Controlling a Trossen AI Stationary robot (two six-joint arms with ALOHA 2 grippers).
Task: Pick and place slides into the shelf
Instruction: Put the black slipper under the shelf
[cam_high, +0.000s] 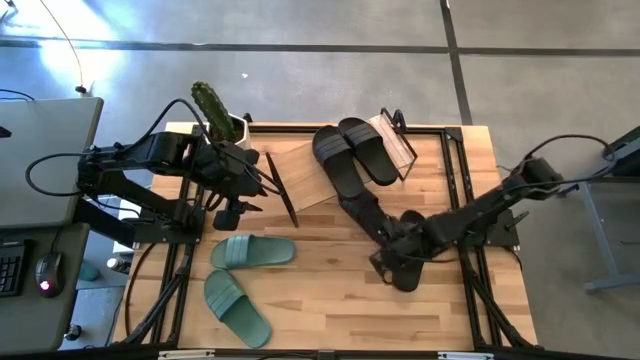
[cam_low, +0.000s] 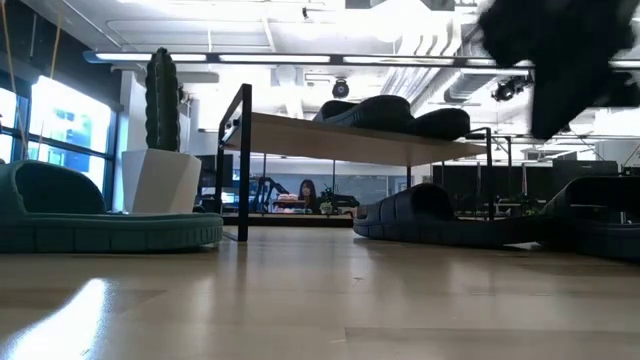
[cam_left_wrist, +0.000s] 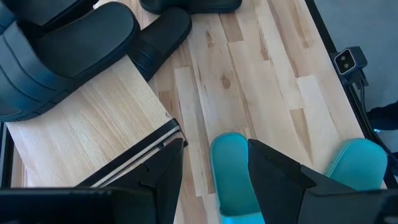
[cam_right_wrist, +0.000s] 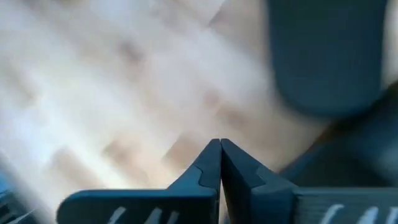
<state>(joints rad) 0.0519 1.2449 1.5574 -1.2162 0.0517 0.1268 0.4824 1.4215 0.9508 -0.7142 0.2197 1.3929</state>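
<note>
The shelf (cam_high: 300, 175) stands at the table's far middle with two black slides (cam_high: 355, 150) on its top board. Two more black slides (cam_high: 362, 208) lie on the table to the right of the middle, one of them (cam_high: 405, 272) nearer the front. Two green slides (cam_high: 252, 250) lie at the near left. My right gripper (cam_right_wrist: 219, 149) is shut with nothing between its fingers; it hangs above the table beside a black slide (cam_right_wrist: 329, 56). My left gripper (cam_left_wrist: 214, 146) is open, high over the shelf's left end, with a green slide (cam_left_wrist: 233, 171) far below it.
A cactus in a white pot (cam_high: 225, 120) stands at the far left corner behind the shelf. Black frame rails (cam_high: 470, 200) run along the table's edges. Bare wood lies at the near middle (cam_high: 320, 290). A person shows far off in the room (cam_low: 305, 192).
</note>
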